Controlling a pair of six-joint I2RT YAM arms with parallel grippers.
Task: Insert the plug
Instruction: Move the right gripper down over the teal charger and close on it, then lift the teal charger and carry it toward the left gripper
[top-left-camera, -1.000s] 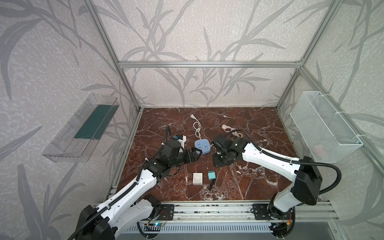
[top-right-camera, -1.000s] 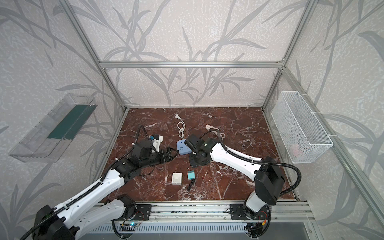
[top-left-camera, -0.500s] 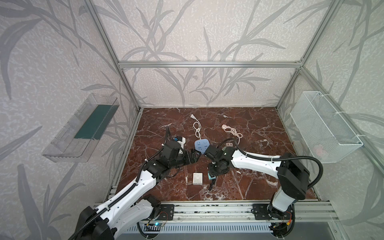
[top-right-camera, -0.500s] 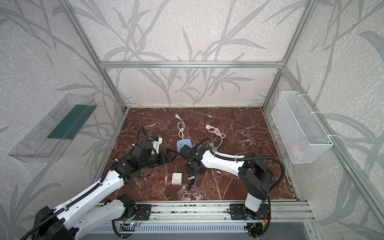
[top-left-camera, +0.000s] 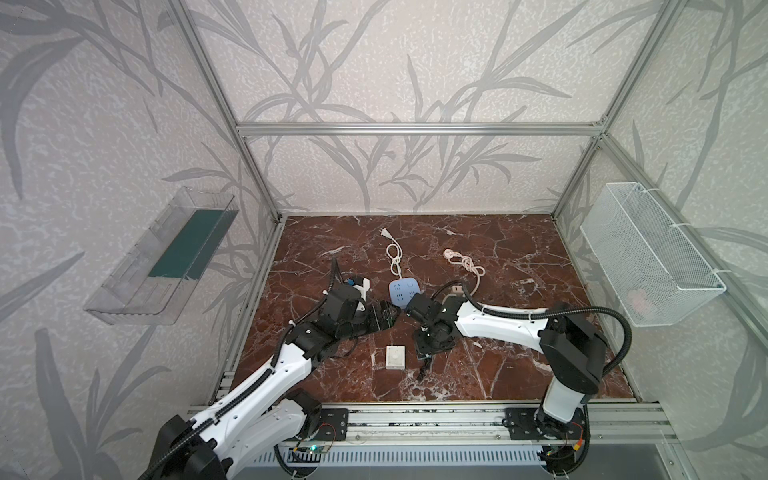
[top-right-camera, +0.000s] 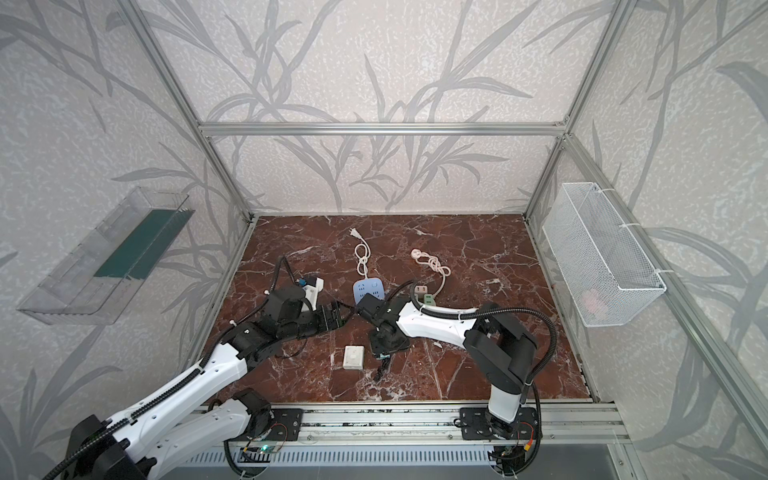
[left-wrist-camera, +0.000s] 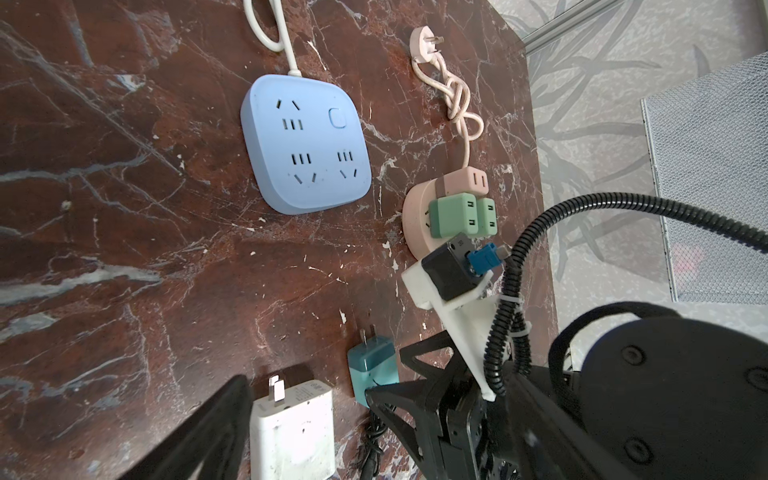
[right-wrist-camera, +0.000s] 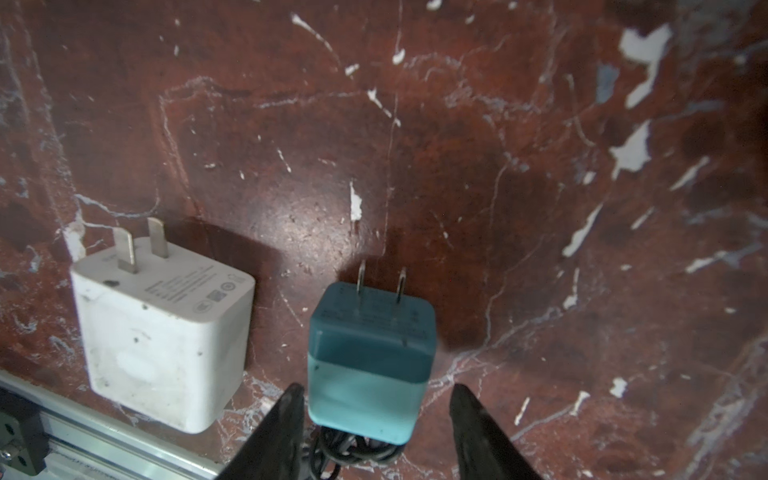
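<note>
Right wrist: right end effector (right-wrist-camera: 374, 388) spread astride teal plug (right-wrist-camera: 370, 332) | top views hide it | left end effector (top-left-camera: 388, 316) spread

Plug (right-wrist-camera: 370, 357) right of charger (right-wrist-camera: 162, 332), power strip (top-left-camera: 403, 291) behind both

The plug (right-wrist-camera: 372, 353) was a small teal block, darker at the pronged end and paler toward the back, with two flat metal prongs. It lay flat on its side with the prongs pointing away from the right gripper (right-wrist-camera: 376, 388). Its back end sat between the gripper's spread jaws, close to one jaw and clearly apart from the other. A black cord (right-wrist-camera: 353, 453) bunched out of its back, beneath the gripper. The strip (left-wrist-camera: 305, 145) was a pale-blue rounded square with three socket groups and a button. It lay face up, apart from the gripper, on the side the prongs pointed toward. The plug was in none of its sockets.
</note>
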